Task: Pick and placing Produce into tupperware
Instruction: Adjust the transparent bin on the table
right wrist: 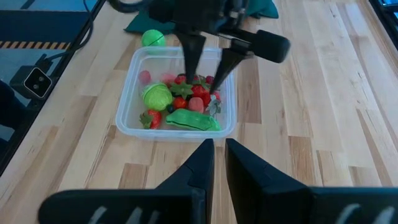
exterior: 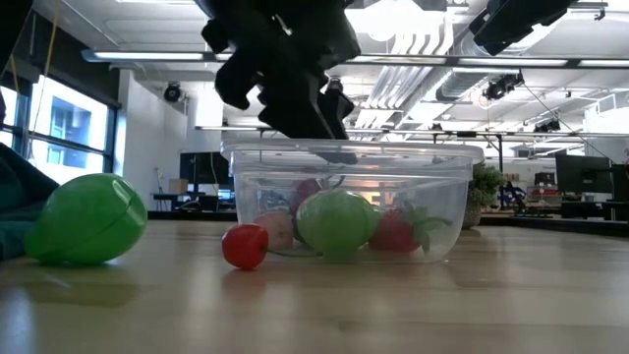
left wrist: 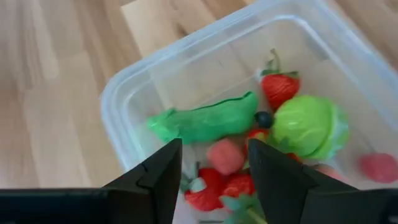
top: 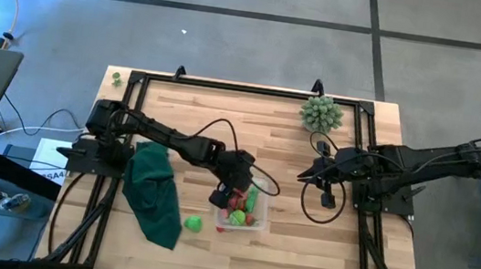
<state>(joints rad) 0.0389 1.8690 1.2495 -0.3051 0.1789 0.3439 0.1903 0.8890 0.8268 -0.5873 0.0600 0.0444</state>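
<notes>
The clear tupperware [top: 244, 216] stands on the wooden table near its front middle. Inside lie produce pieces: a green pea pod [left wrist: 205, 121], a green cabbage [left wrist: 308, 124], strawberries [left wrist: 280, 87] and small pink and red pieces. My left gripper [right wrist: 202, 86] hangs open just above the container, fingers pointing down over the pile, nothing between them. A round green piece [exterior: 88, 218] and a small red piece [exterior: 245, 246] rest on the table outside the container. My right gripper [right wrist: 214, 162] waits shut above the table's right side.
A dark green cloth [top: 151, 192] lies crumpled left of the container. A pale green spiky plant [top: 321, 114] stands at the far right. Bare wood stretches along the far side and to the container's right. A black frame rims the table.
</notes>
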